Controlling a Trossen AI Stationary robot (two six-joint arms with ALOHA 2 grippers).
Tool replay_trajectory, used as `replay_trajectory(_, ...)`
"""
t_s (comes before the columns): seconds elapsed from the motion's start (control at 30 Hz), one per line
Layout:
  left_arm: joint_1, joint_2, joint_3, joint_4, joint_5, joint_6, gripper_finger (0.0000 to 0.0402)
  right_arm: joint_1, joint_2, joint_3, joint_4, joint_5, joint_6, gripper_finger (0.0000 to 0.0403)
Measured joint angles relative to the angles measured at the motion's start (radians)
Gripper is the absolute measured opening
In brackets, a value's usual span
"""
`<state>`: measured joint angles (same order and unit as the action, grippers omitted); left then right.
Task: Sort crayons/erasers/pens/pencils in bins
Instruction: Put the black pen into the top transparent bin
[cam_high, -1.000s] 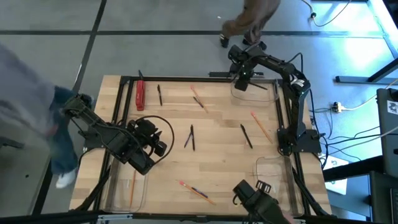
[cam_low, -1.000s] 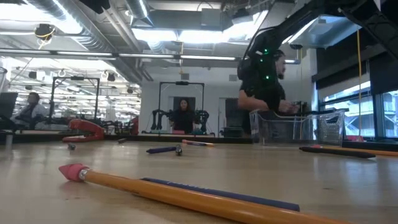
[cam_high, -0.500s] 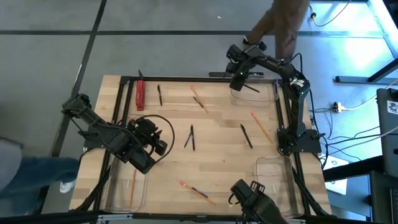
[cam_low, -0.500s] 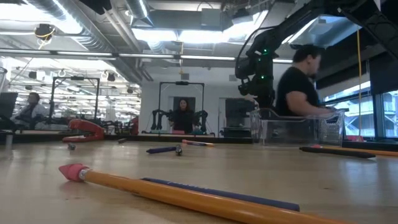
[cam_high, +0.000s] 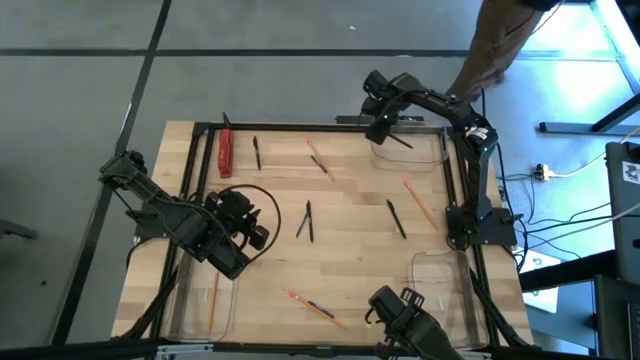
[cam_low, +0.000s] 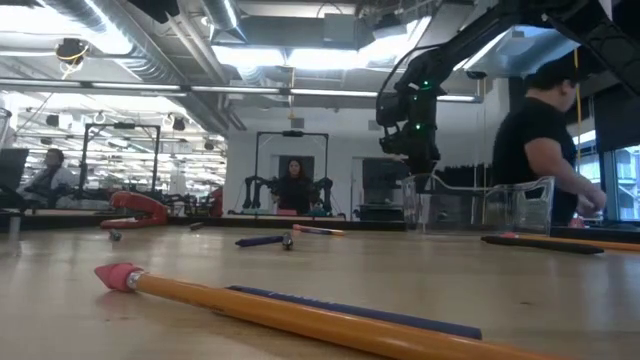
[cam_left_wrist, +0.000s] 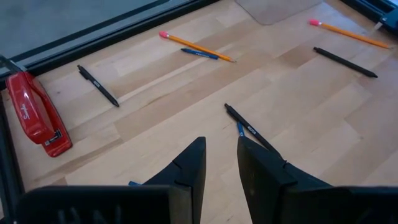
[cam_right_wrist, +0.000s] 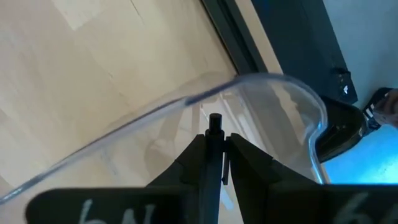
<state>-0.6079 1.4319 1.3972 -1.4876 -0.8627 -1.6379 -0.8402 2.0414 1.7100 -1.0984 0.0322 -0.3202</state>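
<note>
High view: the right gripper (cam_high: 378, 120) has slid a little toward the far corner of the far-right bin (cam_high: 440, 160) over the last second. A person (cam_high: 495, 45) behind the table has walked off to the right. A black pen (cam_high: 400, 142) shows over that bin, just beside the gripper, and it has moved along with it. So I think the pen has not been let go yet. The left gripper (cam_high: 255, 238) has stayed put near the near-left bin (cam_high: 185, 322), which has one pencil (cam_high: 214, 300) in it.

Low view: the right gripper (cam_low: 418, 165) hangs just above the clear bin (cam_low: 470, 210). The person (cam_low: 545, 140) is now at the right, behind it.

Left wrist view: the left gripper (cam_left_wrist: 221, 162) has its jaws a little apart with nothing between them. A second pen (cam_left_wrist: 252, 129) lies on the wood just ahead of the jaws, not touching them. A red stapler (cam_left_wrist: 34, 112) sits well off to one side.

Right wrist view: the right gripper (cam_right_wrist: 216, 149) has its jaws pressed on the black pen (cam_right_wrist: 215, 124). The pen's tip pokes out past the fingers. The bin's rounded rim (cam_right_wrist: 273, 81) curves right under it, so the pen hangs over the bin. The drop looks like the next step.
</note>
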Motion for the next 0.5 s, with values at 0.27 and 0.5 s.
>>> replay_trajectory(0.27,0.0,0.0,0.0,0.0,0.0,0.0,0.0085,0.0,0.038,0.0,0.008,0.0,0.002,0.0061)
replay_trajectory(0.5,0.0,0.0,0.0,0.0,0.0,0.0,0.0085,0.0,0.052,0.0,0.014,0.0,0.003,0.0061)
